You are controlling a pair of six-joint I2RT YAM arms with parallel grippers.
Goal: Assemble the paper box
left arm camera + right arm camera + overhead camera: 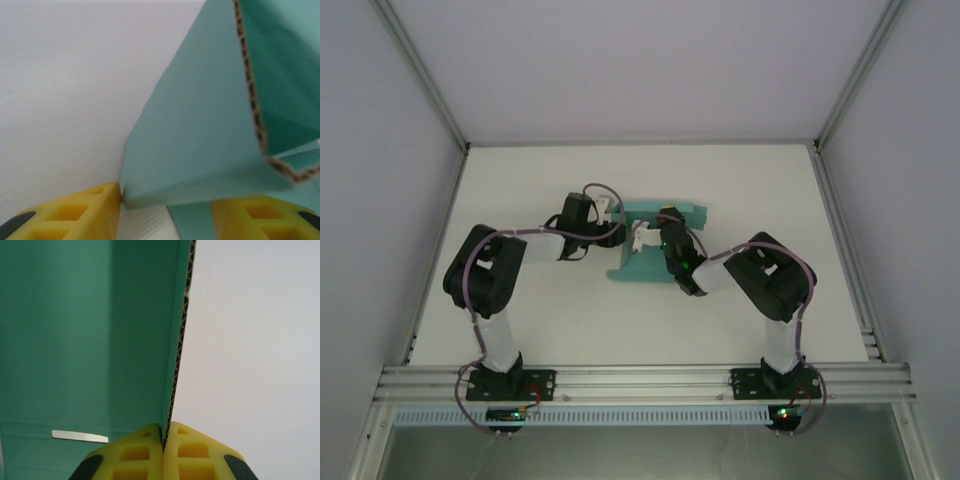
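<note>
White desk (570,320) | right gripper (164,432) is clamped tight on the upright corrugated edge of the paper box (638,268) | left gripper (167,200) is spread wide about a folded flap corner | box is placed mid-desk between both arms.

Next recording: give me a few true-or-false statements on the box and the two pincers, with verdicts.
1. The right pincer is shut on an edge of the paper box. True.
2. The left pincer is shut tight. False: its fingers stand apart, with teal card across the gap.
3. The paper box is red. False: it is teal.
4. The card's cut edge shows corrugation. True.
</note>
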